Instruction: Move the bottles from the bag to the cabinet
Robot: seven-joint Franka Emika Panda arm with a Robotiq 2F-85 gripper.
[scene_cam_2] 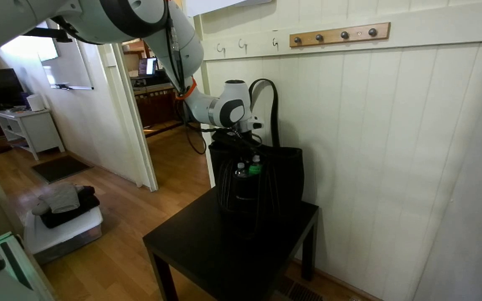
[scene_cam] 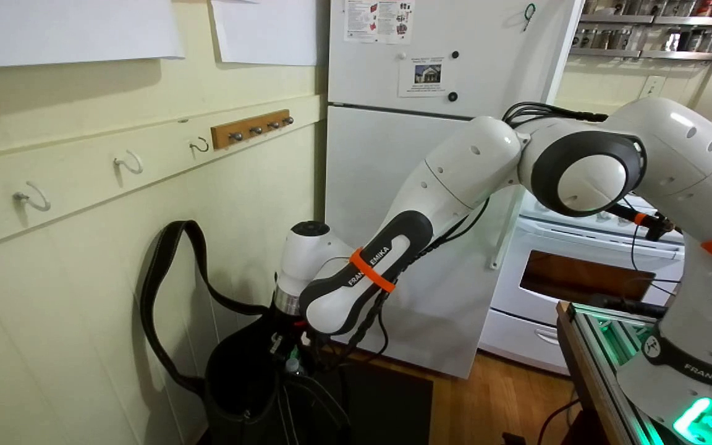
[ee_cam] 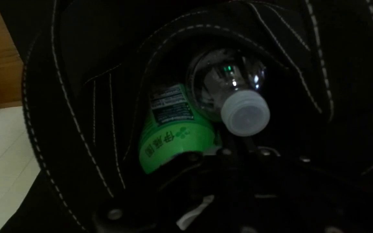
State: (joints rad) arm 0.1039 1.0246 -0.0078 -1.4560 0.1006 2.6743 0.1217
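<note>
Green bottle (ee_cam: 176,132) and clear bottle (ee_cam: 228,87) are sitting in the bag (scene_cam_2: 287,179); at wrist-view six o'clock we are observing the gripper (ee_cam: 227,156) fully closed, grasp unclear.

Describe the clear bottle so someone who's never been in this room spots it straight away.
Look for the black table beside the cream wall, then the black bag standing on it. In an exterior view, the clear bottle pokes up at the bag's near side, just left of the green bottle. It is colourless and see-through, whereas its neighbour shows bright green.
</note>
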